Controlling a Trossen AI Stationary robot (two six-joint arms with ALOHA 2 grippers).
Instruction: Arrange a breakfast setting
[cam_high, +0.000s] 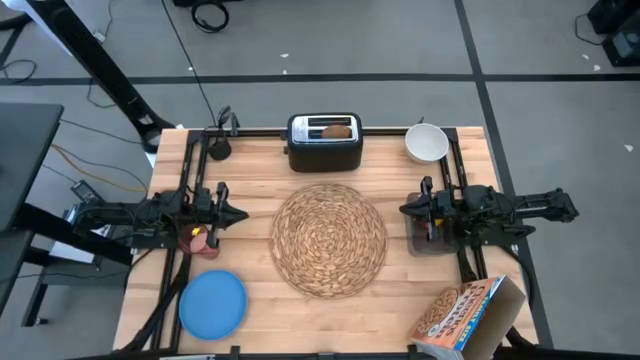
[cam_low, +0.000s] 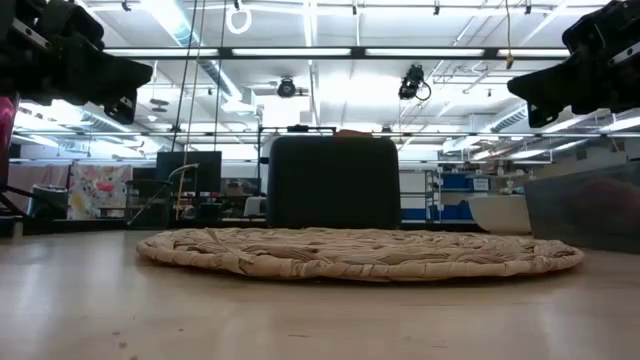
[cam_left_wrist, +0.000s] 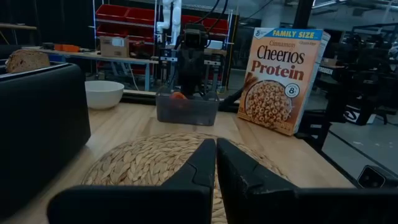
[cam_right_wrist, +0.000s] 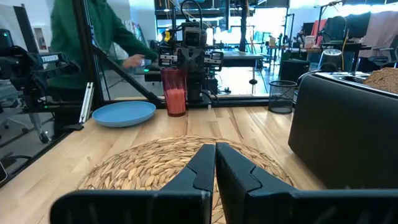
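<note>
A round woven straw placemat (cam_high: 329, 239) lies flat at the table's middle. A blue plate (cam_high: 212, 304) lies at the near left. A pink cup (cam_high: 204, 238) stands under my left arm. A white bowl (cam_high: 427, 143) stands at the far right. A toast slice (cam_high: 337, 129) sticks out of the toaster. A small red fruit (cam_left_wrist: 179, 96) lies in the dark tray (cam_high: 428, 237) under my right arm. A spoon stands in a black mesh cup at the far left. My left gripper (cam_high: 243, 215) is shut and empty left of the mat. My right gripper (cam_high: 403, 209) is shut and empty right of it.
A black toaster (cam_high: 325, 142) stands at the far middle. A Cheerios box (cam_high: 462, 314) lies at the near right corner. A person in a green top (cam_right_wrist: 87, 31) stands beyond the table's left side. Bare wood lies around the mat.
</note>
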